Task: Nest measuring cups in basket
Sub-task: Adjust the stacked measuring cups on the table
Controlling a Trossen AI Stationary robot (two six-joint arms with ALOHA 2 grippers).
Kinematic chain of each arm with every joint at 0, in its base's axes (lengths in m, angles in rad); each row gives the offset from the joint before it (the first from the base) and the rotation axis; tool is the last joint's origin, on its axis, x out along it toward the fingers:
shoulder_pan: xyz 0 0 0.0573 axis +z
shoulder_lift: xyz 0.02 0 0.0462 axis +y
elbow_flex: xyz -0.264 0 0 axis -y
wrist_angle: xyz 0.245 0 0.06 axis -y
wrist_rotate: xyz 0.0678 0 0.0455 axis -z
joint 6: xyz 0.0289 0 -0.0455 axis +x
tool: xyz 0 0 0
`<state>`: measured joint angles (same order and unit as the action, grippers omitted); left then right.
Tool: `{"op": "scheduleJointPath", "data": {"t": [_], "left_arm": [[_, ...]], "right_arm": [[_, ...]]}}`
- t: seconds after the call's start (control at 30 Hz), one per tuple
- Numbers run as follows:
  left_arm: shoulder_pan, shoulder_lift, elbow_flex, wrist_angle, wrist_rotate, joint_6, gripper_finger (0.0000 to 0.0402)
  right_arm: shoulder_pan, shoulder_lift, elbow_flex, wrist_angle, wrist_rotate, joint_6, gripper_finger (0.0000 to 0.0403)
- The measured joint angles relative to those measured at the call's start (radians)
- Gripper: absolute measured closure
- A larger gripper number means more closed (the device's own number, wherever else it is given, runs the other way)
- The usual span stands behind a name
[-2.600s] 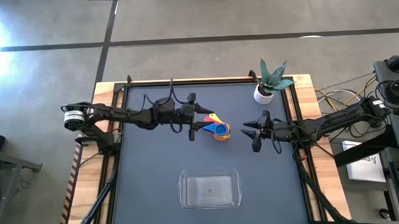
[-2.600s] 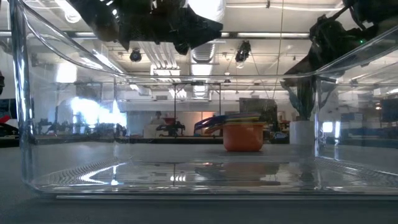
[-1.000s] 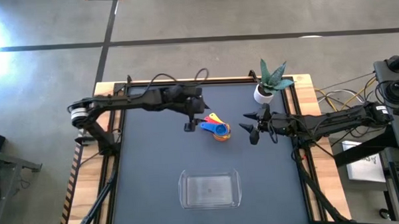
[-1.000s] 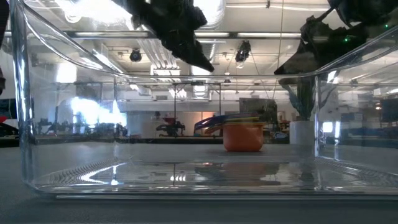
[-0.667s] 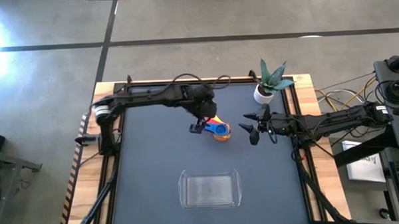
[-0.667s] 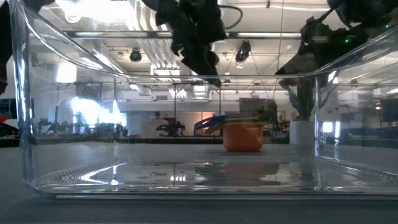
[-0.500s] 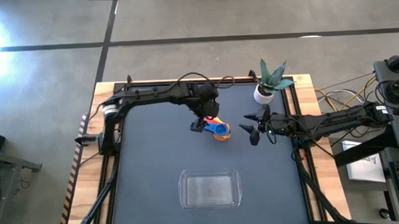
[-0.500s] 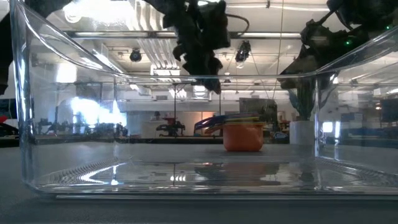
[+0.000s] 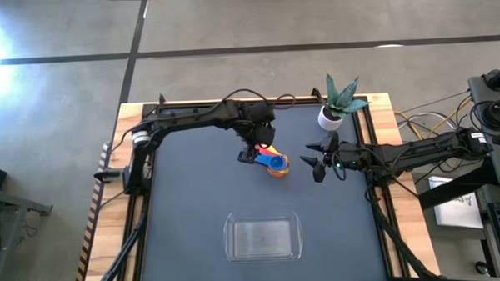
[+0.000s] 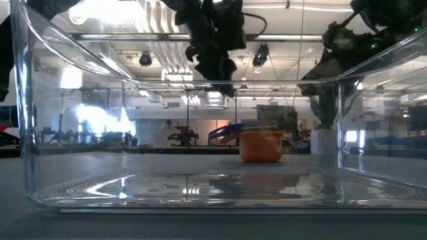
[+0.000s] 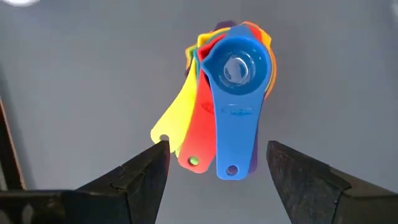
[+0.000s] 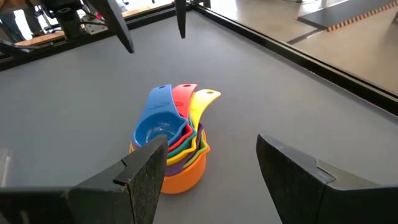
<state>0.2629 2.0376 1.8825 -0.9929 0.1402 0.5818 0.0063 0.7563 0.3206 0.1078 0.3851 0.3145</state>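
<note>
The measuring cups [image 9: 274,163] stand nested in one stack on the table, resting on the orange cup's base with the blue cup on top. Their blue, red and yellow handles fan toward the table's left. My left gripper [image 9: 251,154] hangs open above the handle ends, pointing down; in its wrist view the fingers [image 11: 217,152] stand either side of the handles [image 11: 214,140] without touching. My right gripper [image 9: 314,165] waits open just right of the stack [image 12: 169,149]. The clear basket [image 9: 262,237] sits empty near the table's near edge.
A small white plant pot [image 9: 331,116] stands at the far right corner, behind my right arm. The low view looks through the basket's clear walls [image 10: 27,133] at the stack [image 10: 260,145]. Dark open tabletop lies between the stack and the basket.
My left gripper has come down over the cups' handles, and tipped from a slant to pointing down. Its fingers stay open. The cups and my right arm have kept still.
</note>
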Motion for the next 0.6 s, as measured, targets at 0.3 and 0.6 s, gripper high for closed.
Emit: {"op": "scheduleJointPath", "data": {"t": [0.3,0.6], "left_arm": [[0.021,0.0,-0.064,0.024,-0.053,-0.055,0.015],[0.025,-0.008,-0.065,0.035,-0.051,-0.044,0.0151]], "right_arm": [[0.0,0.0,0.0,0.0,0.001,-0.001,0.0165],[0.0,0.0,0.0,-0.002,0.008,-0.001,0.0165]]}}
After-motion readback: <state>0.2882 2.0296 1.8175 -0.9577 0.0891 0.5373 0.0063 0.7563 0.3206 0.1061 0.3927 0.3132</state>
